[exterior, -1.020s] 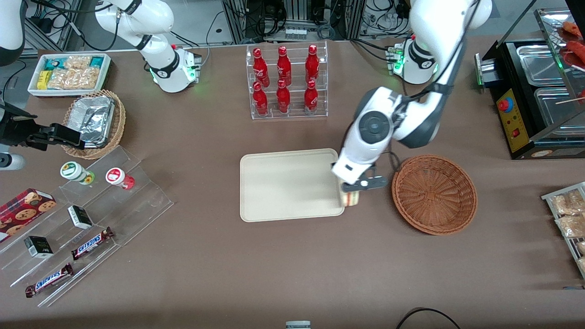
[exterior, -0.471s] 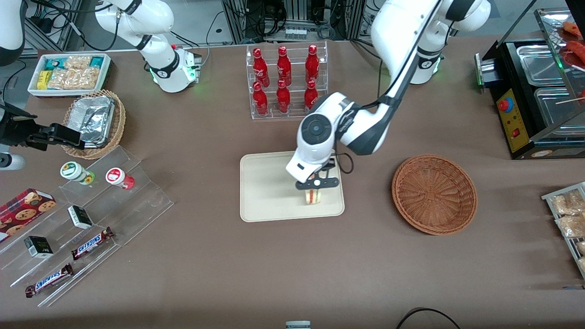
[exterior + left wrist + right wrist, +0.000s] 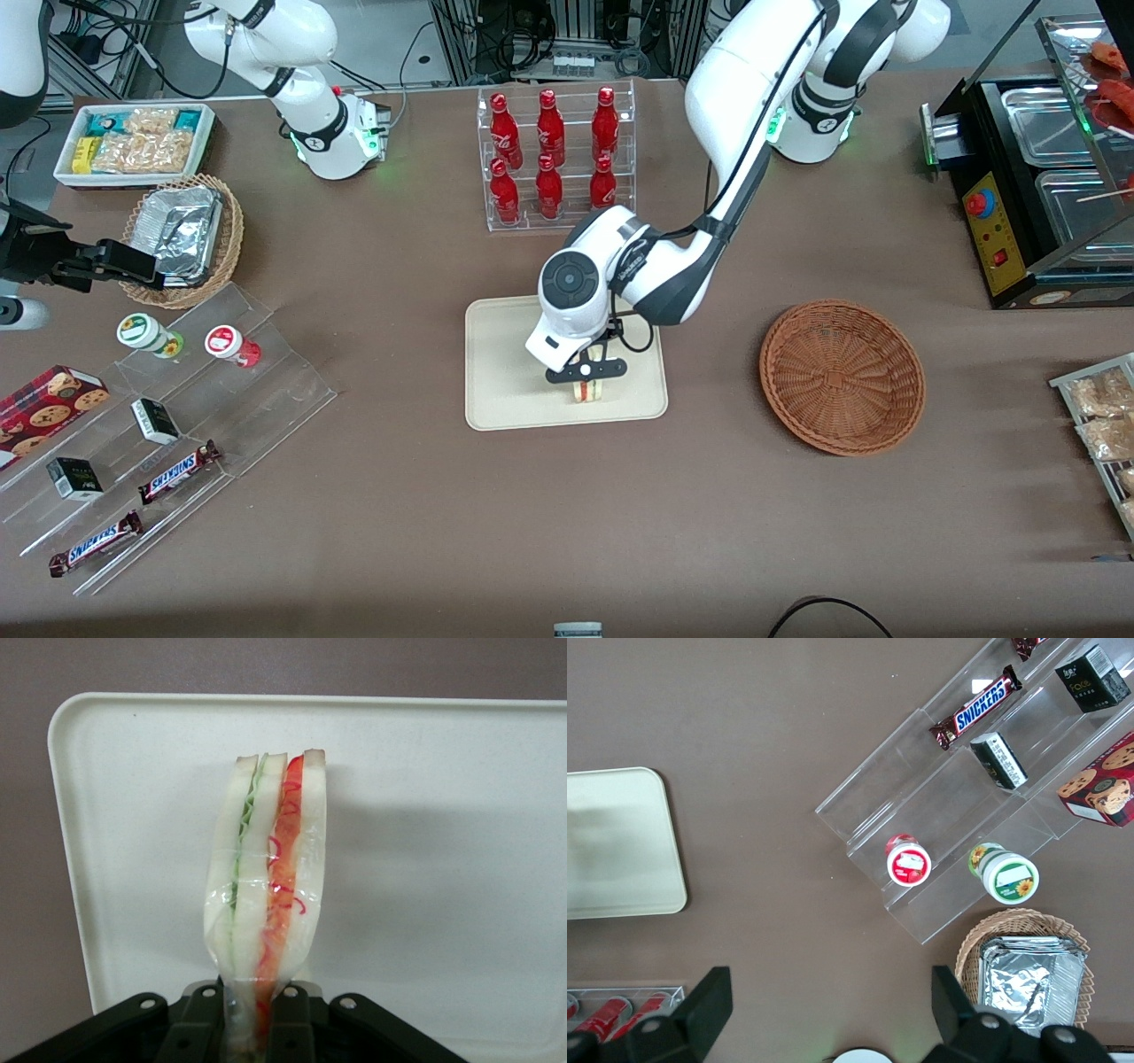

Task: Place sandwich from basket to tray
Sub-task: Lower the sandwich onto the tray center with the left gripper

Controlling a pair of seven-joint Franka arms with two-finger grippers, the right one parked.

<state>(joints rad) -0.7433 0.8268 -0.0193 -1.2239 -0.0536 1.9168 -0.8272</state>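
Sandwich (image 3: 266, 886) pinched between fingers (image 3: 199, 1028) of gripper (image 3: 586, 379) — over tray (image 3: 505, 390).

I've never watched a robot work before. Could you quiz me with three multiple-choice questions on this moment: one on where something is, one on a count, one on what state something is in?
1. Where is the clear-wrapped triangular sandwich?
A. In the round reddish-brown wicker basket
B. Over the cream-beige rectangular tray
C. On the bare brown table

2. How many red bottles stand in the clear rack?
A. Four
B. Six
C. Eight

3. What is the tool doing?
A. Open, holding nothing
B. Shut on the sandwich
C. Shut on a bottle

Answers:
1 B: the wrist view shows the tray right under the sandwich.
2 B: two rows of three show in the front view.
3 B: both black fingers pinch the sandwich's end.
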